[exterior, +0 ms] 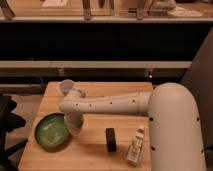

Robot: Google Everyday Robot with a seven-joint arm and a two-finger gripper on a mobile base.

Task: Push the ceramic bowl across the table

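Camera view shows the ceramic bowl (51, 132) at the near left of the bench (95, 141). Just right of it, touching its rim, the gripper (74, 128) points down; whether its fingers are open cannot be told. Farther right lie a small black object (111, 139) and a pale bottle (135, 147). A white cup (66, 86) sits far left.

End effector (71, 125) beside ceramic bowl (51, 131); table (95, 139) open behind.
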